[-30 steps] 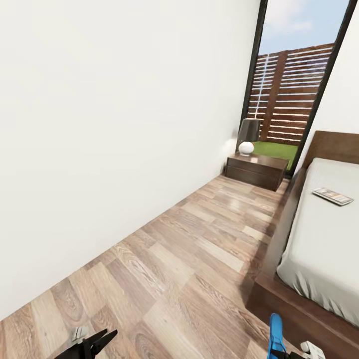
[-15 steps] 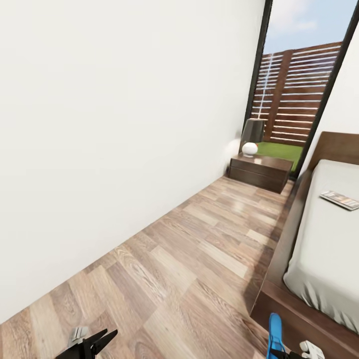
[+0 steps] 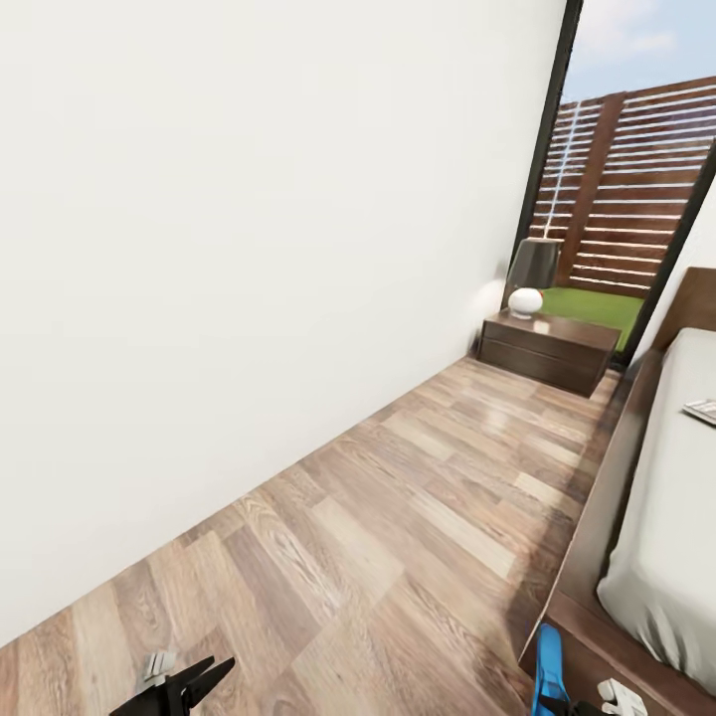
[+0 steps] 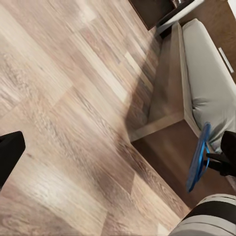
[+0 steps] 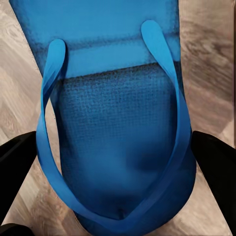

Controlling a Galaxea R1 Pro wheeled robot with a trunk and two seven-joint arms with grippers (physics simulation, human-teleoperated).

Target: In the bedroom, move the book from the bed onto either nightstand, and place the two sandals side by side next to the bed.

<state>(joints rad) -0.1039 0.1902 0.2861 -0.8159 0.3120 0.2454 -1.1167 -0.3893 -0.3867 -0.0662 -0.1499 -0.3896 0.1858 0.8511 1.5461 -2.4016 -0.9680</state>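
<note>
Your right claw [image 5: 118, 147] grasps one blue sandal [image 5: 115, 108], its long axis across the fingers. The bed [image 3: 666, 537] lies just to its right, so that arm is nearer. Your left claw [image 3: 189, 686] is released, holding nothing.

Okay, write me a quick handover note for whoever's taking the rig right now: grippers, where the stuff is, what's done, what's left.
Right gripper: shut on a blue sandal, carried above the floor beside the bed.
Left gripper: open, holding nothing.
Book: lying on the mattress, so that step is not done.
Nightstand: ahead by the window, with a lamp on top.
Left to do: set this sandal down next to the bed, find the other sandal and lay it alongside, then move the book to a nightstand.
</note>
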